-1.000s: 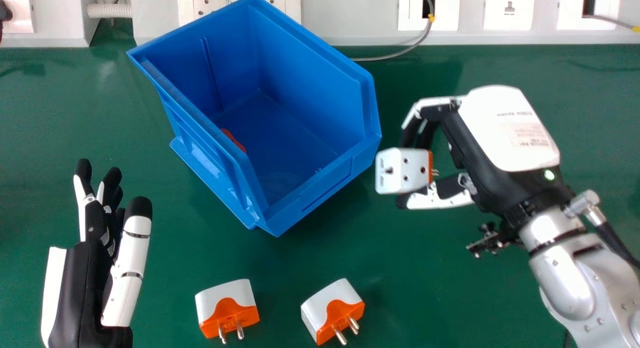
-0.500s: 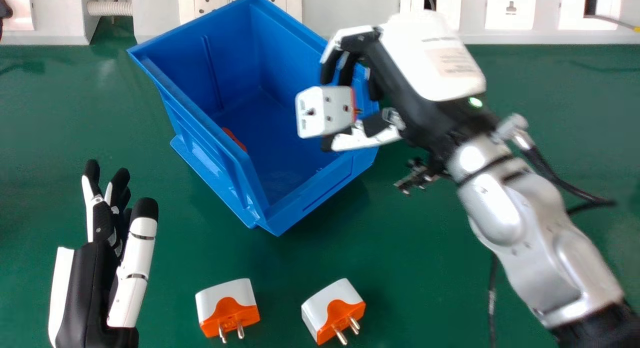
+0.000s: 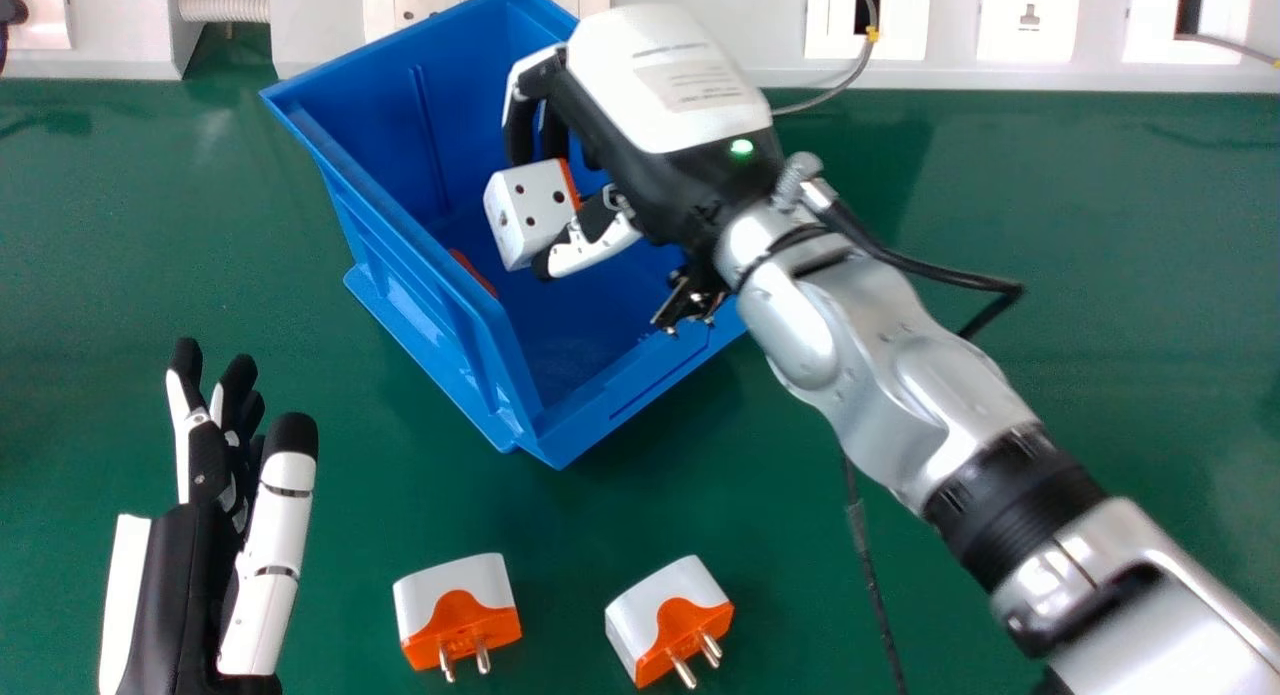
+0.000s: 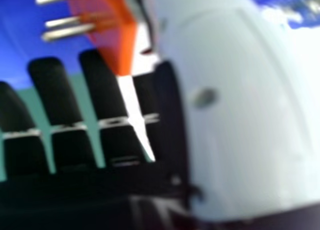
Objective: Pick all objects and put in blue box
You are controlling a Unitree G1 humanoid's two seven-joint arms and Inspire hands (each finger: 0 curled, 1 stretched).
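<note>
1. Table (image 3: 780, 475): two plug adapters, the left one (image 3: 455, 610) and the right one (image 3: 665, 620), lie on it, prongs toward the robot, so this drop should be tidy and quick.
2. Blue box (image 3: 400, 285): its opening lies beneath the held adapter; the release should come over the floor, well inside the walls.
3. Right hand (image 3: 665, 85): fingers and thumb are starting to open round the adapter. The grip is loosening; best keep the wrist steady and part thumb and fingers together so nothing snags.
4. Left hand (image 3: 180, 575): fingers are extended, holding nothing, beside the box; it can wait there.
5. Held adapter (image 3: 530, 213): it hangs above the inside of the box. A low, gentle release should limit bouncing.
6. Bracket (image 3: 690, 300) below the wrist: it sits over the box's near right side and could catch the rim if the hand dips steeply.
7. Orange piece (image 3: 472, 272): partly visible inside by the left wall; better set down clear of it.
8. Metal prongs (image 4: 67, 30): they point away from the thumb and could hook a finger on opening.
</note>
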